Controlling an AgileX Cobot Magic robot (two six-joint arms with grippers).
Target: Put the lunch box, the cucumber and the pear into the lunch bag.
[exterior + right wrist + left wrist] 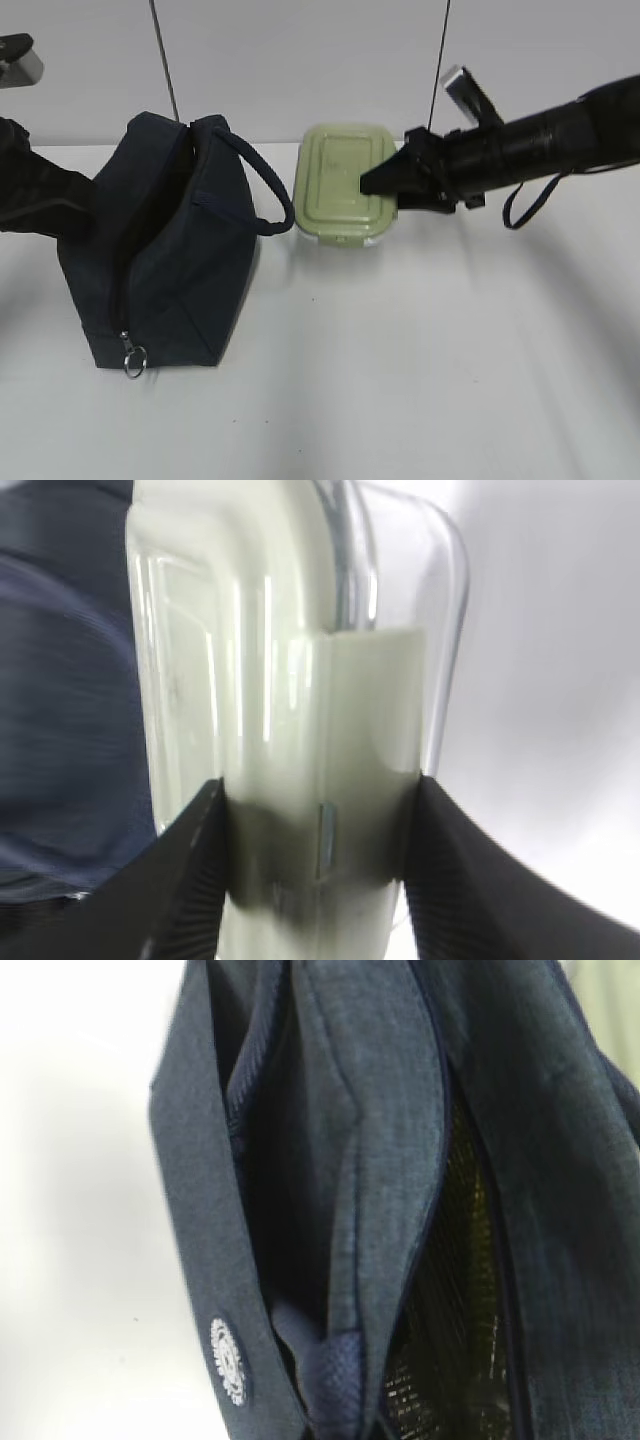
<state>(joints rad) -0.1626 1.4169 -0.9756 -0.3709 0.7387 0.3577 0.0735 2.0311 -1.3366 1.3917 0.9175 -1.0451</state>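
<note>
Right hand (318, 865): clamped across the clear glass lunch box with sage-green lid (347, 183), held tilted above the white tabletop (420, 350).
Left hand: at the left side of the lunch bag, closed.
Navy fabric lunch bag (165, 270): stood open, just left of the box.

The white tabletop (420, 380) runs flat and bare below and in front of the tool, matte, lit evenly from above so that only soft grey shadows lie on it. Behind the tool stands a pale grey wall (320, 60) made of panels, meeting the table's far edge in a straight line, with two thin dark vertical seams (163, 55), one behind and to the left and the other nearly straight behind it. From the wrist views the same white surface shows as a bright, blurred field to either side.
</note>
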